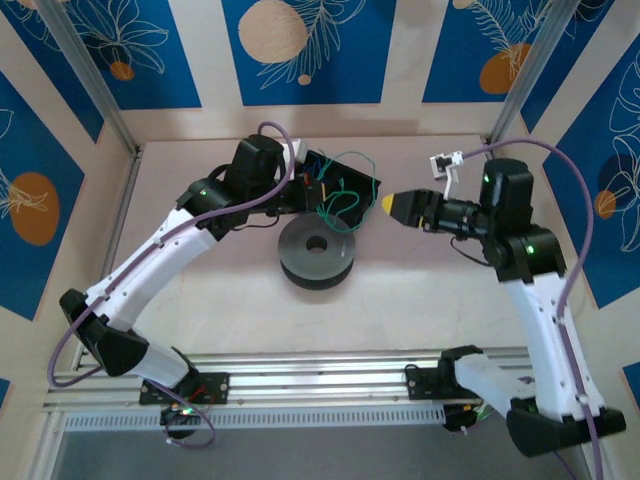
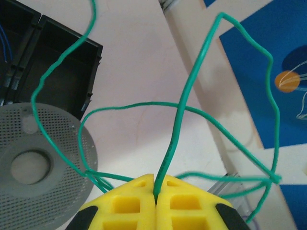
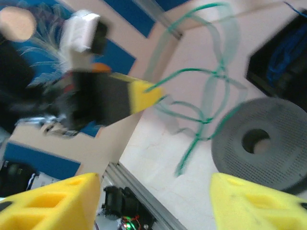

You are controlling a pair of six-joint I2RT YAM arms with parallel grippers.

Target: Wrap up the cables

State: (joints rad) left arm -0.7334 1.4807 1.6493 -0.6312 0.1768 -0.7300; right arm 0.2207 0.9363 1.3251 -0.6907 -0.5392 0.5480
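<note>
A green cable (image 2: 184, 91) loops loosely above the table, and my left gripper (image 2: 156, 191) is shut on it, the wire pinched between the yellow fingertips. The same green cable (image 1: 352, 195) hangs between the black tray (image 1: 340, 165) and the grey spool (image 1: 318, 250). Blue cables (image 3: 283, 60) lie inside the tray. My right gripper (image 3: 156, 201) is open with nothing between its yellow fingers (image 3: 53, 201). It sits to the right of the cable, its tip (image 1: 388, 205) pointing left. From the right wrist, the left gripper (image 3: 144, 93) shows holding the green wire, blurred.
The perforated grey spool (image 2: 43, 163) lies flat in the table's middle, just in front of the tray (image 2: 57, 72). An aluminium rail (image 1: 320, 370) runs along the near edge. Patterned blue walls close in the back and both sides.
</note>
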